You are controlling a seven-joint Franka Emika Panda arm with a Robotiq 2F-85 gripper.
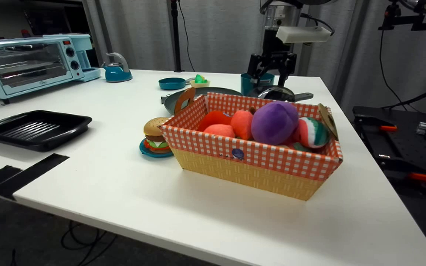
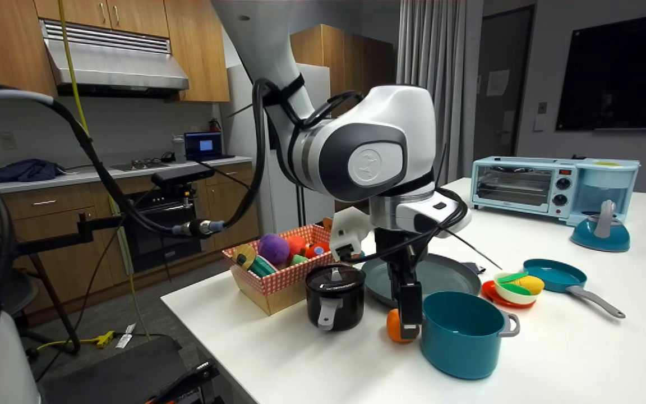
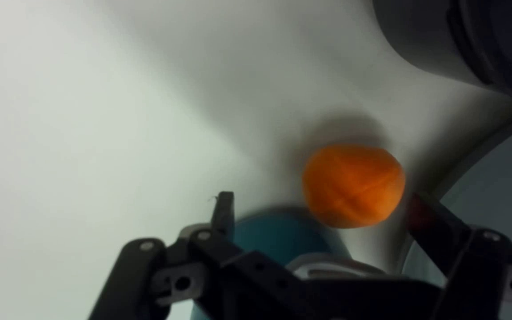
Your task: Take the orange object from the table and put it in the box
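The black lidded pot (image 2: 331, 306) stands in the way between the teal pot (image 2: 460, 345) and the checkered basket (image 1: 246, 174), whose plush toys (image 1: 274, 123) show in both exterior views. Near the teal pot, too, are the grey pan (image 2: 449, 275) and a pale bowl (image 2: 516, 297). The orange ball (image 2: 394, 325) rests on the table (image 2: 300, 359) just beside the teal pot. My claw (image 3: 321, 200) hangs low beside the teal pot, released and spread wide; in the wrist view the orange ball shows between my fingers (image 3: 224, 213), and whether either touches it I can't tell.
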